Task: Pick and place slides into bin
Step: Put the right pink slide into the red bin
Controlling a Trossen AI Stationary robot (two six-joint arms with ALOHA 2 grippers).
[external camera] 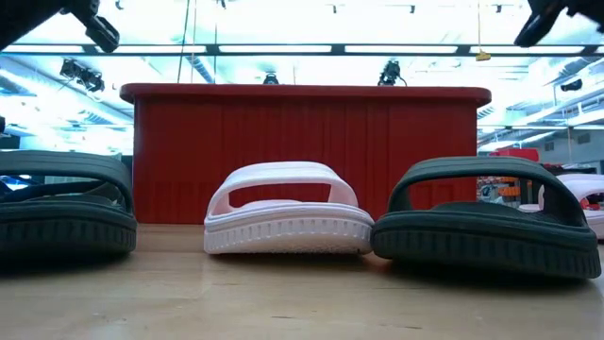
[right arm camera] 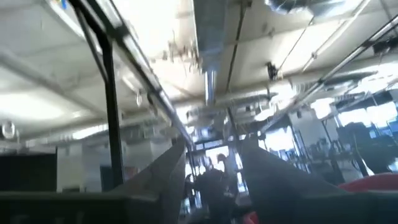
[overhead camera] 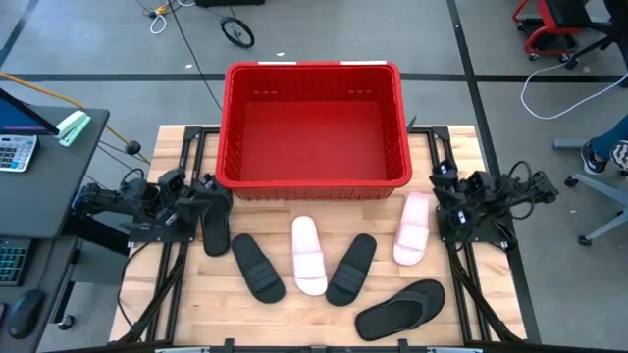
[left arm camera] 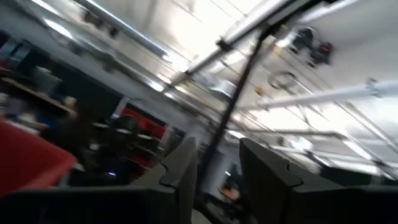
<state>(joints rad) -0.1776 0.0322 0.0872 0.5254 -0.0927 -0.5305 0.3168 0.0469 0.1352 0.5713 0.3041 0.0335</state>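
Observation:
The red bin [overhead camera: 314, 123] stands at the table's far middle and shows empty. Six slides lie on their soles in front of it: black ones [overhead camera: 215, 229], [overhead camera: 257, 267], [overhead camera: 351, 269], [overhead camera: 400, 309] and pale pink ones [overhead camera: 308, 255], [overhead camera: 413, 227]. My left gripper [overhead camera: 203, 193] is at the table's left edge, beside the leftmost black slide's far end. My right gripper [overhead camera: 444, 201] is at the right edge, beside the right pink slide. Both wrist views look up at the ceiling and show the fingers apart and empty, left [left arm camera: 217, 162] and right [right arm camera: 211, 155].
In the low view a black slide [external camera: 61, 212], a pink slide [external camera: 288, 212] and another black slide [external camera: 486, 222] stand in front of the bin's near wall [external camera: 302, 151]. A desk with a keyboard [overhead camera: 15, 147] stands to the table's left. Bare wood lies along the near edge.

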